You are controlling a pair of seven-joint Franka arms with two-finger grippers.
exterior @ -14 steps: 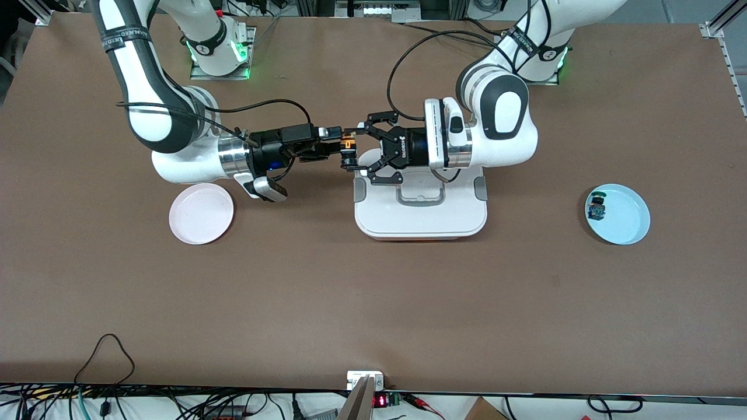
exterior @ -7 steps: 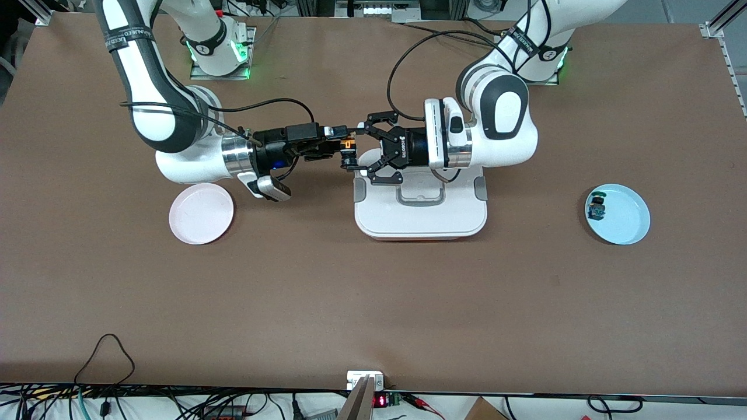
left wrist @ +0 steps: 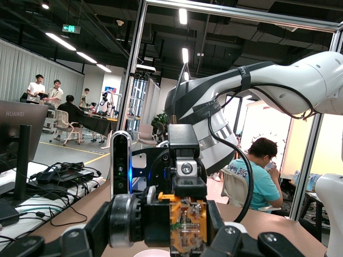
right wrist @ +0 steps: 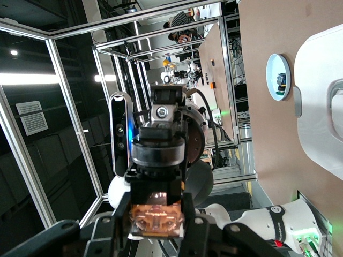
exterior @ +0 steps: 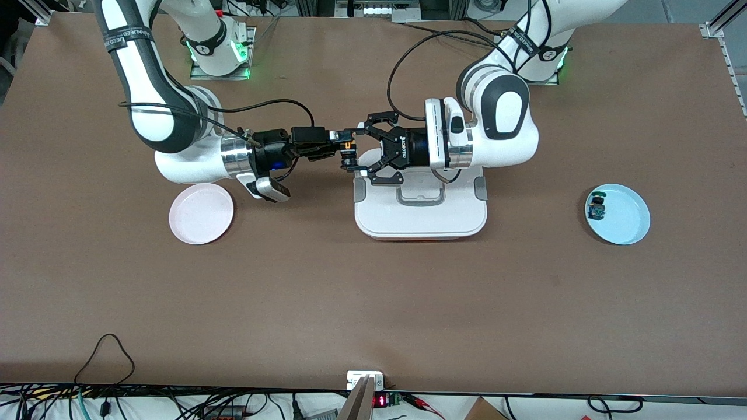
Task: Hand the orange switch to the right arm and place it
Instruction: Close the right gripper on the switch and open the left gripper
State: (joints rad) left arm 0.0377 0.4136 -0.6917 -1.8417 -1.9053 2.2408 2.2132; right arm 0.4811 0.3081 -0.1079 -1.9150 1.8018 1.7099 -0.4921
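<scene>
The orange switch, a small part with an orange body and a black end, hangs in the air over the edge of the white box. My left gripper, the claw-like one, is shut on it end to end, as the left wrist view shows. My right gripper, slim and straight-fingered, comes in from the right arm's end of the table. It has closed, and its fingers grip the switch's orange body.
A white lidded box sits mid-table under the left wrist. A pink plate lies under the right arm's wrist. A light blue plate holding a small blue-and-green part lies toward the left arm's end.
My right gripper has moved in toward the left gripper and closed its fingers on the switch. The left arm and the switch have stayed still.
</scene>
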